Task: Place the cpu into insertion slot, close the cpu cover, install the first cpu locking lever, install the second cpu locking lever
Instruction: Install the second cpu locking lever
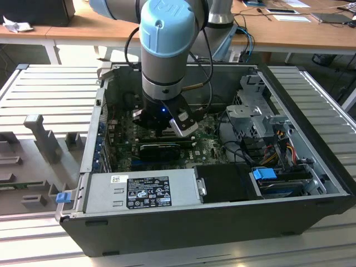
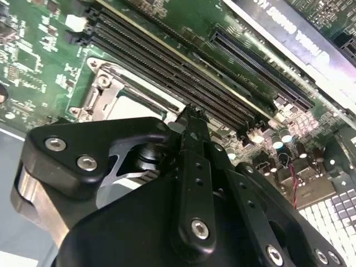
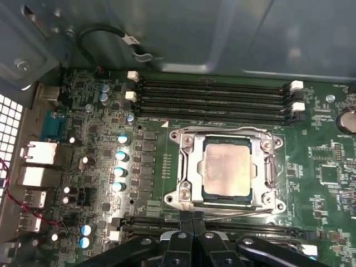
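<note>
In the first wrist view the cpu (image 3: 225, 167) lies flat in the insertion slot (image 3: 170, 198), its pale grey top showing through the window of the cpu cover (image 3: 189, 167), which lies down over it. A thin metal locking lever (image 3: 245, 211) runs along the socket edge closest to my gripper (image 3: 192, 221). The fingers are pressed together with nothing seen between them, their tips at that edge. In the second wrist view the gripper (image 2: 192, 114) stands right beside the socket's corner (image 2: 105, 83). In the exterior view the gripper (image 1: 162, 130) is down inside the computer case, over the motherboard.
Long black memory slots (image 3: 211, 100) run along the far side of the socket, and another pair (image 3: 245, 227) lies by the fingertips. Capacitors (image 3: 119, 156) stand beside the socket. The power supply (image 1: 144, 189), a black card (image 1: 161, 149) and the drive cage (image 1: 256, 111) crowd the case.
</note>
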You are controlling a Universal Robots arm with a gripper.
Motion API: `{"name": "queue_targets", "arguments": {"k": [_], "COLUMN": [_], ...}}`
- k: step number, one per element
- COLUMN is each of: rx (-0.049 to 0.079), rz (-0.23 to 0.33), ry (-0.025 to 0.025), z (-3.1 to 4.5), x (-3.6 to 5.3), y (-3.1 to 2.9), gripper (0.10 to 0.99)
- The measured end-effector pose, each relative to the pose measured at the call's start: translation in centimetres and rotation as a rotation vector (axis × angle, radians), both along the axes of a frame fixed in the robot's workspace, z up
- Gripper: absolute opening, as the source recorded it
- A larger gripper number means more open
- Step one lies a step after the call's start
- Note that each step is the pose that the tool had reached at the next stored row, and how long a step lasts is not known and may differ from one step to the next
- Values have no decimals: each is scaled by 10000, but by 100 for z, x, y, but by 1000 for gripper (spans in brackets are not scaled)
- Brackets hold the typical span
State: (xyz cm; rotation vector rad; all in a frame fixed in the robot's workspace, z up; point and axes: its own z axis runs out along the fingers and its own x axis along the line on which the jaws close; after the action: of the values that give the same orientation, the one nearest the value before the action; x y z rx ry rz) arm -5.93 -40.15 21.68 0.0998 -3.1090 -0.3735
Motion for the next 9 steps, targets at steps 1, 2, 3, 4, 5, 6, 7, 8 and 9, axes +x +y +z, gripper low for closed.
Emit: {"name": "queue_targets", "arguments": {"k": [1,2,3,4,5,6,7,8,9], "rx": [14,27,42,98,213,387,499,557,582], "rz": [0,1,1,0,-1,2,1,0,0], "ry": [0,1,1,0,1,0,-1,0,0], "z": [-25,-36,-46,-62,-70,-71,-74,-78,-84], "x": [-15,-29,-42,-66,-90,-106,-112,-116,-117], "y": [0,0,-1,-1,-7,-22,-34,-45,-51], "gripper": [106,106,106,106,106,106,106,106,106]}}
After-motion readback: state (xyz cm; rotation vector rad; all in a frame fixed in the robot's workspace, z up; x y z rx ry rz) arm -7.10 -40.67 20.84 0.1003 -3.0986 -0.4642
